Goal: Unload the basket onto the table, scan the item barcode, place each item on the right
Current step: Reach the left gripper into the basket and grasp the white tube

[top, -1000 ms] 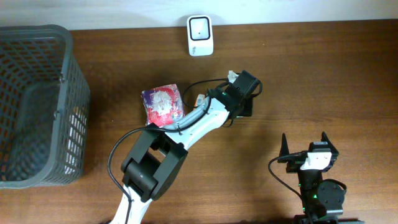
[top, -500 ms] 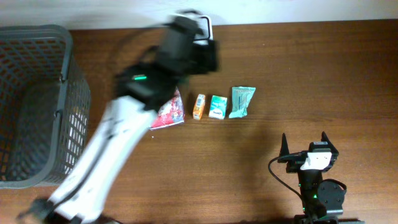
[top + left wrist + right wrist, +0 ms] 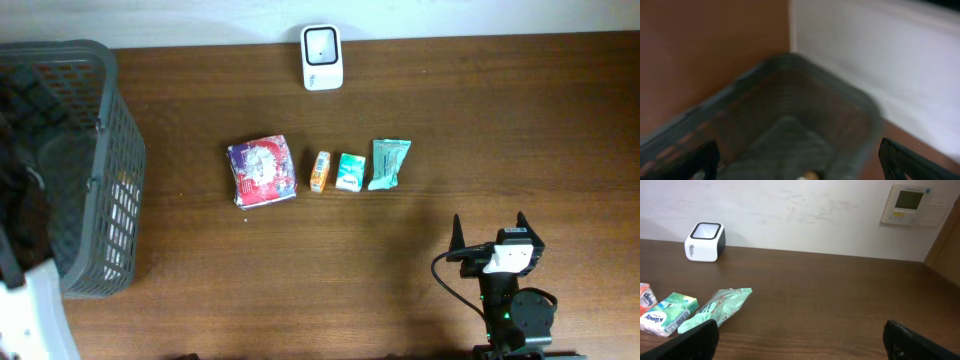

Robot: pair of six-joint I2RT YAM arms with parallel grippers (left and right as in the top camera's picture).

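Four items lie in a row mid-table: a red-purple packet [image 3: 262, 172], a small orange pack [image 3: 319, 171], a green-white pack [image 3: 349, 172] and a teal pouch [image 3: 388, 163] [image 3: 715, 310]. The white scanner [image 3: 322, 43] [image 3: 705, 241] stands at the far edge. My left arm [image 3: 28, 300] is blurred at the far left, over the basket. The left gripper [image 3: 800, 170] is open above the basket's inside, and a small pale-orange thing [image 3: 808, 176] shows blurred at the frame's bottom edge. The right gripper [image 3: 490, 235] [image 3: 800, 347] stands open near the front, empty.
A grey mesh basket [image 3: 95, 180] [image 3: 860, 107] fills the left end of the table. A white wall runs behind the table, with a control panel [image 3: 910, 205] on it at the right. Bare wood lies between the row of items and the right gripper.
My left arm swung from the row of items, past the scanner, to the left over the basket, and its jaws opened wider. The right arm has not moved.
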